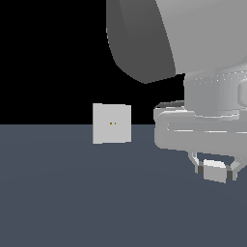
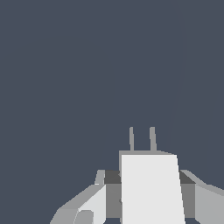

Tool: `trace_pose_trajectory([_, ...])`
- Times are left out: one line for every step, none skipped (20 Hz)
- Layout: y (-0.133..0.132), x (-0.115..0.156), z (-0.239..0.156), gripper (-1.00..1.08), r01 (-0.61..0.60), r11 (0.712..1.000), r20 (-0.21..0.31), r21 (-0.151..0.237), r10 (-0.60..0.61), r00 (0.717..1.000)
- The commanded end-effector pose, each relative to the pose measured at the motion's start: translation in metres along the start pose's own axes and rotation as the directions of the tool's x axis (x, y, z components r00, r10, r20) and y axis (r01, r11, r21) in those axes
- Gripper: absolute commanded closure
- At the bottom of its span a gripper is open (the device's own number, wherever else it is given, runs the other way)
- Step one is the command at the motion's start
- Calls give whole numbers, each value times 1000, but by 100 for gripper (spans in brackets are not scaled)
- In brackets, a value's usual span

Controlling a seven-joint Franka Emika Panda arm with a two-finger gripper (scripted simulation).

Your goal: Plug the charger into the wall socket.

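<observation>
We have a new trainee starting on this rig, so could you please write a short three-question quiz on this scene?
1. True or false: the charger sits between the fingers of the gripper.
2. In the exterior view, the wall socket stands on which side of the gripper? A) the exterior view's left B) the exterior view's right C) directly beneath it
3. How many prongs does the wrist view show sticking out of the charger?

Key: 1. True. 2. A. 3. Two.
</observation>
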State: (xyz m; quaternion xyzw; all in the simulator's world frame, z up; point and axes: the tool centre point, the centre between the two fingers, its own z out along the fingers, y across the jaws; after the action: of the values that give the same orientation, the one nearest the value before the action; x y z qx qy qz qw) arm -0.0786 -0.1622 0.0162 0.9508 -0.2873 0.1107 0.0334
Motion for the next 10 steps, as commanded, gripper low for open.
trace_pose_trajectory([-9,1,-4,108,41,999,-2,10,-41,999])
trace_pose_trajectory([-14,2,-7,108,64,998,-2,15,-64,998])
trace_pose_trajectory([-19,2,-9,108,89,996,-3,20,-89,996])
trace_pose_trajectory([-25,3,-12,108,116,993,-4,26,-116,993])
trace_pose_trajectory([-31,3,-15,108,145,989,-5,33,-145,989])
trace_pose_trajectory([-38,3,-19,108,176,984,-6,40,-176,984])
trace_pose_trajectory([-45,2,-22,108,209,977,-8,47,-209,978])
trace_pose_trajectory([-53,2,-26,108,244,968,-10,55,-244,970])
trace_pose_trajectory([-61,1,-30,108,281,958,-13,64,-280,960])
trace_pose_trajectory([-69,0,-35,108,318,945,-16,72,-318,948])
